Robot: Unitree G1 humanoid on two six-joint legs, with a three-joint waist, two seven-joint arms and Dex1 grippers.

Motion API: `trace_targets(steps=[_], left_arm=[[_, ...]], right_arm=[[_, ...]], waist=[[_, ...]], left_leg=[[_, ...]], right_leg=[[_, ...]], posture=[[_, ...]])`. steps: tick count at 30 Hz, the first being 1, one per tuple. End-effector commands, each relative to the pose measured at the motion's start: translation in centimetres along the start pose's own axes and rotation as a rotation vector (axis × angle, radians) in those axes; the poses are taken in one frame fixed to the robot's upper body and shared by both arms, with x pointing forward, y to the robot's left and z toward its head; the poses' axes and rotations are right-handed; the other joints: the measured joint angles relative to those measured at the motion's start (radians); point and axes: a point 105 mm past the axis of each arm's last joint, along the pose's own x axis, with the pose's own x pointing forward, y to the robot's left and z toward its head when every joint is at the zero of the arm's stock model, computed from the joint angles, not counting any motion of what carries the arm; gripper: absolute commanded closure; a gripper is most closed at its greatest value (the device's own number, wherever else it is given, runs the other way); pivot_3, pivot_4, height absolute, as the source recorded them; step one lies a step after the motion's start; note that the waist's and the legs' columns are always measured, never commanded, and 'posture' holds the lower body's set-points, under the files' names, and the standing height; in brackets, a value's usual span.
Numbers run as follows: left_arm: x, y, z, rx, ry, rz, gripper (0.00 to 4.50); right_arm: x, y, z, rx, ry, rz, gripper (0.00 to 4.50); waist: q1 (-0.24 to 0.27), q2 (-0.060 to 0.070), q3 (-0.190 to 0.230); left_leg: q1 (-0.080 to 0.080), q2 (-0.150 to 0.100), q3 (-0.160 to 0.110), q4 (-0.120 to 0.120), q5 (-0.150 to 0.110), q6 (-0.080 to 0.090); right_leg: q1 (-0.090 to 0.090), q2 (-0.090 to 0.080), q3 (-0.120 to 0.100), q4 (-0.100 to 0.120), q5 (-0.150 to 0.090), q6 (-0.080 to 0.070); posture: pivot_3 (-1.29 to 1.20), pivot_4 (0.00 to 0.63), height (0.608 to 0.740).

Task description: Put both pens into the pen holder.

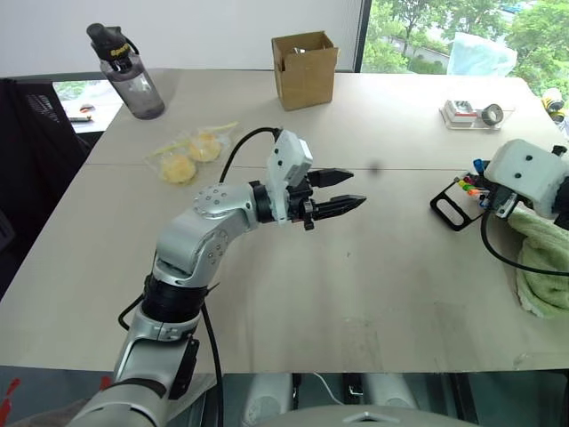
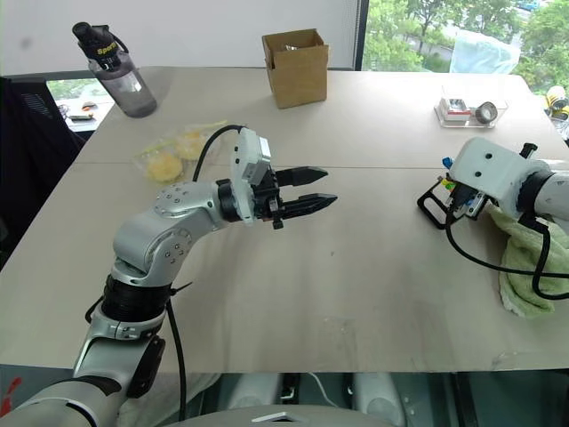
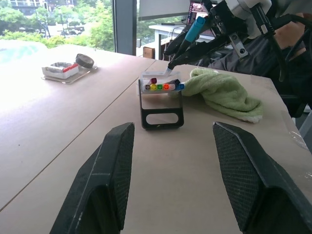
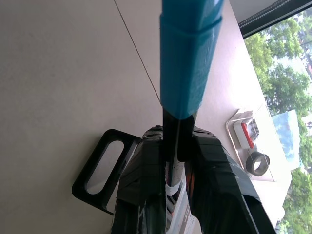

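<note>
The pen holder (image 1: 455,203) is a small black rack with a looped handle and a row of colourful marker tips, standing at the right of the table beside a green towel. Just above its clear top, my right gripper (image 3: 171,59) is shut on a black pen with a light-blue cap (image 3: 196,28). The right wrist view shows that pen (image 4: 187,58) clamped between the fingers, with the holder's handle (image 4: 103,168) below. The other pen is hidden, or I cannot tell it from the tips in the holder. My left gripper (image 1: 345,189) hangs open and empty over the table's middle, pointing at the holder (image 3: 161,105).
A green towel (image 1: 544,260) lies right of the holder. A clear tray with a tape roll (image 1: 476,114) sits at the back right, a brown cardboard box (image 1: 304,68) at the back middle, a dark water bottle (image 1: 130,78) at the back left. Yellow items in a plastic bag (image 1: 188,157) lie at the left.
</note>
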Motion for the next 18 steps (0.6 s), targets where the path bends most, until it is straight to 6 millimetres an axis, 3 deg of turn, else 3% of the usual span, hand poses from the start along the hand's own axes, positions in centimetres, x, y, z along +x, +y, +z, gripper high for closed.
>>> trace_targets(steps=[1, 16, 18], left_arm=[[0.3, -0.3, 0.7, 0.041, -0.016, -0.018, 1.89], [0.6, -0.6, 1.1, 0.041, -0.033, -0.022, 1.89], [0.6, -0.6, 1.1, 0.041, -0.033, -0.022, 1.85]], right_arm=[[-0.3, -0.9, 0.6, -0.033, -0.016, -0.040, 4.37], [1.9, -1.1, -1.4, -0.119, 0.046, -0.035, 4.37], [1.9, -1.2, -1.5, -0.113, 0.052, -0.036, 3.36]], waist=[[0.000, 0.000, 0.000], [0.000, 0.000, 0.000], [0.000, 0.000, 0.000]], left_leg=[[0.000, 0.000, 0.000, 0.000, 0.000, 0.000], [0.000, 0.000, 0.000, 0.000, 0.000, 0.000], [0.000, 0.000, 0.000, 0.000, 0.000, 0.000]], right_leg=[[0.000, 0.000, 0.000, 0.000, 0.000, 0.000], [0.000, 0.000, 0.000, 0.000, 0.000, 0.000], [0.000, 0.000, 0.000, 0.000, 0.000, 0.000]], posture=[[0.00, 0.150, 0.736], [0.00, 0.150, 0.736], [0.00, 0.150, 0.736]])
